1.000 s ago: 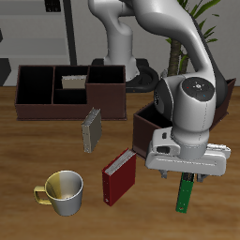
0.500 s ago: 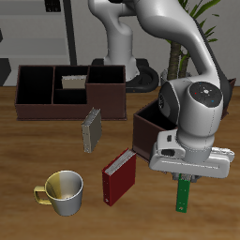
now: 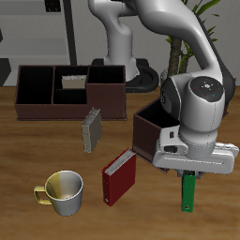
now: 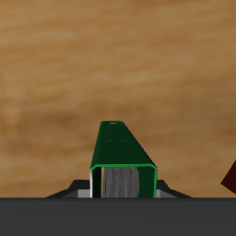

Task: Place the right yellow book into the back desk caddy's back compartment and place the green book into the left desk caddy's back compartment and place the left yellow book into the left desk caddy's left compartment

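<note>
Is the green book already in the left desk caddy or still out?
Out. The green book hangs upright under the gripper, nearer the table's front edge than the left desk caddy.

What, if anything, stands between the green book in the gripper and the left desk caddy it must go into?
Nothing visible does. The green book hangs from the gripper just in front of the left desk caddy; only the robot's own wrist overlaps the caddy.

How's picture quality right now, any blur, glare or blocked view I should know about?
Exterior view: evenly lit, no glare, soft and low-resolution; the grey arm housing hides the jaws, and only the lower part of the slim green hardback book shows below it. Wrist view: the green book is sharp up close, the wooden table behind it looks blurred, and a dark band blocks one edge.
</note>
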Controlling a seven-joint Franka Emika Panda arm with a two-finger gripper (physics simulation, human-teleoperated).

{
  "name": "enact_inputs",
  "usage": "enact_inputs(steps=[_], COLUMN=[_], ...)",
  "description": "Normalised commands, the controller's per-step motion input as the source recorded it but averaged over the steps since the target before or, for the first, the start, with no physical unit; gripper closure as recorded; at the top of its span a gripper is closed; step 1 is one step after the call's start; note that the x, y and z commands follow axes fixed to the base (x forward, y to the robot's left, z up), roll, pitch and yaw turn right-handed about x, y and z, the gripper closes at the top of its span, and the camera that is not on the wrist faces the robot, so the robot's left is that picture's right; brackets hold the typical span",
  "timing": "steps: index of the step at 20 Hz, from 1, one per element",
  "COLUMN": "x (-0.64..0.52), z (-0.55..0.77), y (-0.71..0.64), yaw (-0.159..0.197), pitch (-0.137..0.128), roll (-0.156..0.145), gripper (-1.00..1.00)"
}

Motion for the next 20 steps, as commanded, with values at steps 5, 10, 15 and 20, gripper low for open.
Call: enact_inputs(steps=[5, 10, 15, 20], x=[-0.39, -0.65, -0.62, -0.69], z=[0.97, 1.43, 1.12, 0.66], y=[-0.34, -0.55, -0.55, -0.4], yaw=[-0.07, -0.067, 0.018, -0.09], pitch=[-0.098, -0.171, -0.149, -0.073], roll=[0.009, -0.001, -0.044, -0.019], gripper=[1.0, 1.0, 1.0, 1.0])
